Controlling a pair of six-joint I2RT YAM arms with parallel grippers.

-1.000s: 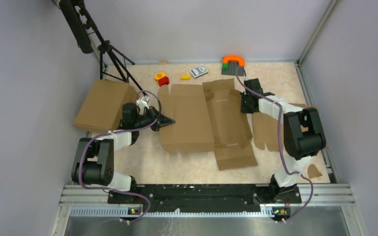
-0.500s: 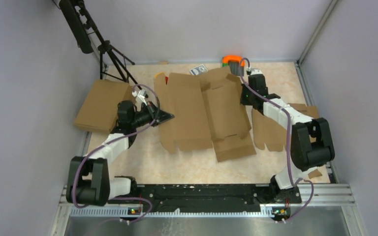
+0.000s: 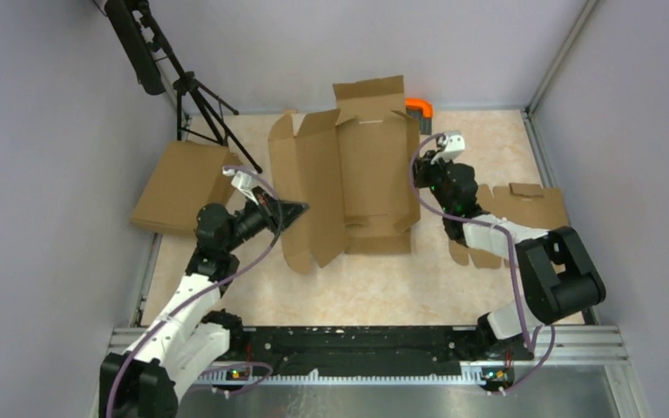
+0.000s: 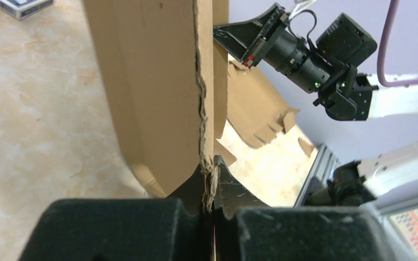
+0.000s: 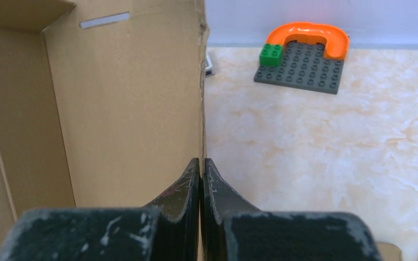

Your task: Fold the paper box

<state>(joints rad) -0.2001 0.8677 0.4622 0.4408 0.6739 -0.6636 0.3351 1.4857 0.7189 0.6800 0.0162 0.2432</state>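
Box (image 3: 348, 174) stands near upright, left gripper (image 3: 301, 207) and right gripper (image 3: 420, 180) each clenched on a side edge (thin pinch); best move both together so cardboard neither tears nor slips.

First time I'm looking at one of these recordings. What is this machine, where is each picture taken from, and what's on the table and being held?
These are two robot arms bolted at the near edge of a table. The wide picture looks down from above and behind them; the other two come from a camera on each wrist, so the black fingers at the bottom are that arm's own. The left tool and right tool are each shut on an opposite side edge of the paper box, a brown cardboard sheet with flaps, holding it raised. Also there: a closed cardboard box at the left, a notched cardboard blank at the right, and an orange-and-grey brick plate behind the box. A tripod stands at the left.
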